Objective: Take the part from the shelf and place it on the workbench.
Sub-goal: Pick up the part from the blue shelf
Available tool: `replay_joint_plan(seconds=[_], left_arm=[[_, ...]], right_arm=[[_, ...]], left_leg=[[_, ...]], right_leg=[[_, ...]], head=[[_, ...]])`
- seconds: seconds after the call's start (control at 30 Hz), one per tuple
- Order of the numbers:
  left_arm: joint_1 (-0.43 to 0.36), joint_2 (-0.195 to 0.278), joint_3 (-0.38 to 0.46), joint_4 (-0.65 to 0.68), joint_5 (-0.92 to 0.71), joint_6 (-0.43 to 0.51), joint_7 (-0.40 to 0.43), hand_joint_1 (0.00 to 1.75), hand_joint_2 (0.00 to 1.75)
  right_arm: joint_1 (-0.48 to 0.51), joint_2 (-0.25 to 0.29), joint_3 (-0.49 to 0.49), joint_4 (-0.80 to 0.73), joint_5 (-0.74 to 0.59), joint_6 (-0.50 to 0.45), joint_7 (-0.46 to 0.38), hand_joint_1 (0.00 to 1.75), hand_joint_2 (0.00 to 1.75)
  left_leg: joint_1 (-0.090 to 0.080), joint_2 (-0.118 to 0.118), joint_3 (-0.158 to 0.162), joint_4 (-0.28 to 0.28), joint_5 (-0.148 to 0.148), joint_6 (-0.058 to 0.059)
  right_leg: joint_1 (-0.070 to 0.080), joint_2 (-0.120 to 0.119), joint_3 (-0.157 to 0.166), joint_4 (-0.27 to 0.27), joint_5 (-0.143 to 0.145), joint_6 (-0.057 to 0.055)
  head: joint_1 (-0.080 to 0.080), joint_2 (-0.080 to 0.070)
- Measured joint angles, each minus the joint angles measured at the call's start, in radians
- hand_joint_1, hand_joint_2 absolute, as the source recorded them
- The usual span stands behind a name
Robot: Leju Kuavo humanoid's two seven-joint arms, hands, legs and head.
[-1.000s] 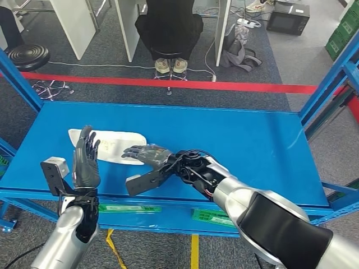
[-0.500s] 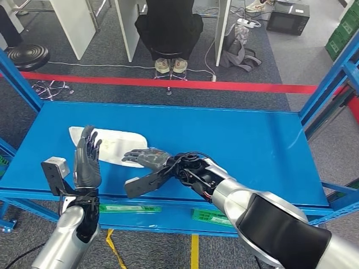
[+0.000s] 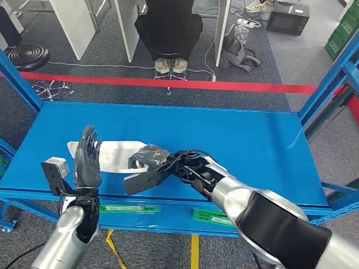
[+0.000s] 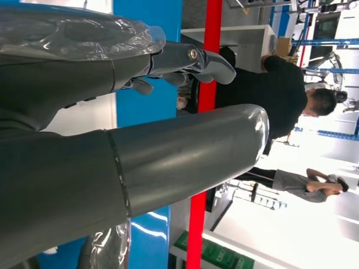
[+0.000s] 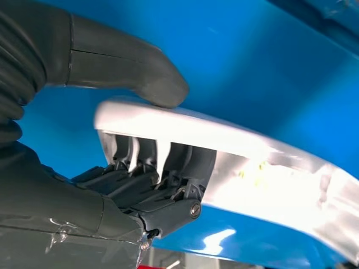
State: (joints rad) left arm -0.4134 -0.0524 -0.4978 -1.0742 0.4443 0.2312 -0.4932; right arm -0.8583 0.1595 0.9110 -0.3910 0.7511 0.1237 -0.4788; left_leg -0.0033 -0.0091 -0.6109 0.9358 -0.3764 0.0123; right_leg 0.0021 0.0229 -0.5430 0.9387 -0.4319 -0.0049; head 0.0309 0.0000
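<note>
The part (image 3: 104, 155) is a long flat white panel lying on the blue shelf (image 3: 237, 140), left of centre. My right hand (image 3: 149, 157) reaches across from the right and grips the panel's right end. The right wrist view shows the thumb (image 5: 127, 70) on one face of the part (image 5: 262, 140) and the fingers (image 5: 169, 168) curled against the other face. My left hand (image 3: 87, 162) stands upright at the shelf's front edge near the panel's left end, fingers spread and holding nothing; the left wrist view shows this left hand (image 4: 127, 168) the same way.
Blue uprights (image 3: 326, 84) frame the shelf at both sides. Beyond it a person in black (image 3: 169, 25) sits at white desks behind a red floor line (image 3: 237, 86). A black stool (image 3: 27, 56) stands at far left and green crates (image 3: 345, 31) at far right.
My right hand slid a little left and its fingers curled down onto the panel's right end. The left hand stayed raised and open.
</note>
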Motion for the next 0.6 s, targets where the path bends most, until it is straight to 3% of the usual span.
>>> replay_joint_plan(seconds=[0.6], left_arm=[[0.001,0.001,0.0,0.0,0.002,0.007,0.004,0.0,0.0]], right_arm=[[-0.005,0.0,-0.001,0.0,-0.027,-0.002,0.008,1.75,1.75]], left_leg=[[0.0,0.0,0.001,0.0,0.0,0.0]], right_leg=[[0.0,0.0,0.001,0.0,0.0,0.0]], head=[[0.0,0.0]])
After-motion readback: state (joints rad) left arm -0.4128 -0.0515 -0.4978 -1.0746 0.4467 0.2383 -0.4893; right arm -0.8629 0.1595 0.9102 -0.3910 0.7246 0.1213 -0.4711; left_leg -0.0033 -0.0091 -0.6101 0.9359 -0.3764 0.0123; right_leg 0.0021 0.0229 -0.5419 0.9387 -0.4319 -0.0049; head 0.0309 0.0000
